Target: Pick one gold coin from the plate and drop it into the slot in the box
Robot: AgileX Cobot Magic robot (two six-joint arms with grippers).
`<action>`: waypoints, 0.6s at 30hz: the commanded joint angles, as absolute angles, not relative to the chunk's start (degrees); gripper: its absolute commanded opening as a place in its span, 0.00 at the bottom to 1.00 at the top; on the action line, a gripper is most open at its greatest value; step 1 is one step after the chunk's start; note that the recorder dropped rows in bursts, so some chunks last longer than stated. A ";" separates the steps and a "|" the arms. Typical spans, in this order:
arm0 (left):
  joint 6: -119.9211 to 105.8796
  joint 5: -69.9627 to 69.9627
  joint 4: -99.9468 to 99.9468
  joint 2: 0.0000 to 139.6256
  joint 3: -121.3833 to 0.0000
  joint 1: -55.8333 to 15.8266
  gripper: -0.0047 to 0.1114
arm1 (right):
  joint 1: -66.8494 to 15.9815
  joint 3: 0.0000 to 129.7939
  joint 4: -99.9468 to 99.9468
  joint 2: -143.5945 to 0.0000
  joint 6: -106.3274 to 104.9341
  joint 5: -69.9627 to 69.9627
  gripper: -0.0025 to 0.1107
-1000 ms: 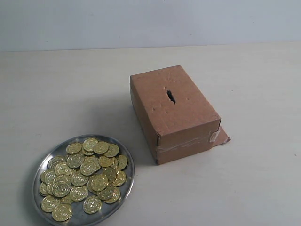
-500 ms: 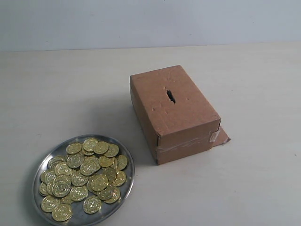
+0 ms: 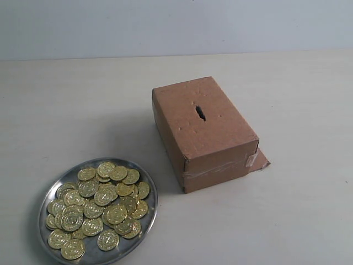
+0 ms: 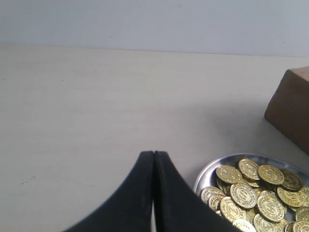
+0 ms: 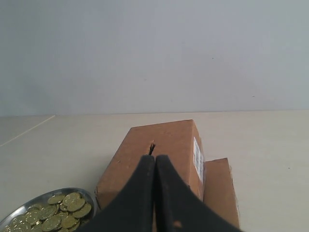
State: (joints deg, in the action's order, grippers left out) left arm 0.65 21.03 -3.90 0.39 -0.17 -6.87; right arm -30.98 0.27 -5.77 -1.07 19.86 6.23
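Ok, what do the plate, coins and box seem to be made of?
The plate looks like polished metal: silver, reflective rim. The coins have a shiny gold finish with embossed faces; metal or plated plastic, cannot tell. The box is matte brown cardboard, its slot rough-edged, with glossy clear tape across one end.

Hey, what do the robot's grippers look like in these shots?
Both the left gripper and right gripper have plain matte black fingers, broad at the base and curving in to narrow tips. No cables or markings show; the arms are out of view.
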 commanded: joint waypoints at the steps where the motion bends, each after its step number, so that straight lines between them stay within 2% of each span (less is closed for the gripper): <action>1: 0.41 20.45 -3.88 0.00 0.00 -6.78 0.04 | -31.01 0.00 -6.43 -0.65 19.56 6.27 0.02; 12: 0.41 20.45 -3.88 0.00 0.00 -6.78 0.04 | -30.43 0.00 -8.08 0.00 7.62 14.06 0.02; 18: 0.41 20.45 -3.88 0.00 0.00 -6.78 0.04 | -21.20 0.00 -8.08 0.00 7.75 16.39 0.02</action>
State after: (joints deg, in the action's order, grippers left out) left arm 0.54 21.03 -3.90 0.39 -0.17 -6.87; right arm -25.36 0.27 -7.41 -0.39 8.21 15.99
